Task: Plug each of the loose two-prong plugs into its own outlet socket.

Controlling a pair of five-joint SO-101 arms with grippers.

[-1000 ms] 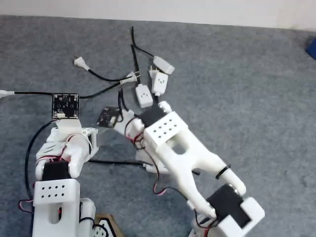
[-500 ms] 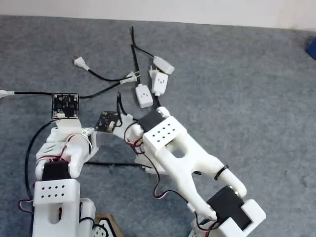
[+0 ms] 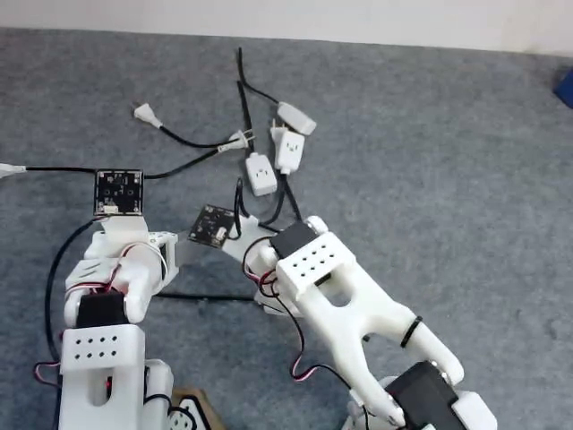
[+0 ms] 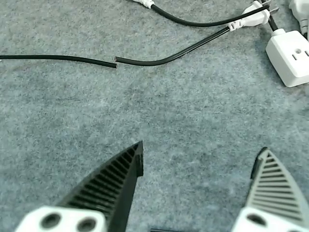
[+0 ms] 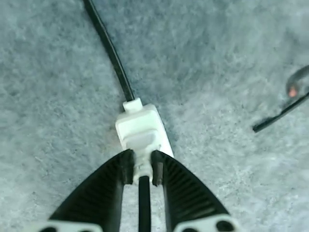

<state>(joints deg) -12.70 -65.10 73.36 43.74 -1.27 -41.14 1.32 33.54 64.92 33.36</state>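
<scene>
Surface: grey carpet [image 3: 430, 161]; all the task's things lie on it.
Left arm: [image 3: 112, 287] at the near left of the high view, pointing away towards the cords.
Left gripper: [image 4: 202, 148] above bare carpet, fingers [image 4: 120, 181] spread wide, nothing between them.
Right arm: [image 3: 313, 260] comes in from the near right and slants to the middle of the table.
Right gripper: [image 5: 142, 160] fingers drawn narrow, pinching the near end of a white connector [image 5: 139, 126].
White connector: flat on the carpet, its black cord [image 5: 108, 48] leading straight away from the fingers. Cannot tell whether it is a plug or a socket piece. A thin dark strip sits between the fingers behind it; cannot tell what it is.
Two-prong plug A: [image 3: 237, 139] loose on the carpet, prongs bare and pointing towards the sockets, just beside them but apart; also in the left wrist view [image 4: 256, 14].
Two-prong plug B: [image 3: 145, 114] loose, well to the left of plug A, on its own black cord.
Outlet socket: [image 3: 260, 173] white block, face up, slots unfilled; seen at [image 4: 289, 55].
Other white blocks: [image 3: 288, 148] right beside the socket, [image 3: 295, 117] just beyond; plug or socket, cannot tell.
Cord ends: two black cords [image 4: 48, 58] and [image 4: 169, 58] lie end to end, a small gap between.
Cord between arms: [image 3: 206, 296] black, running from under the right arm towards the left arm.
</scene>
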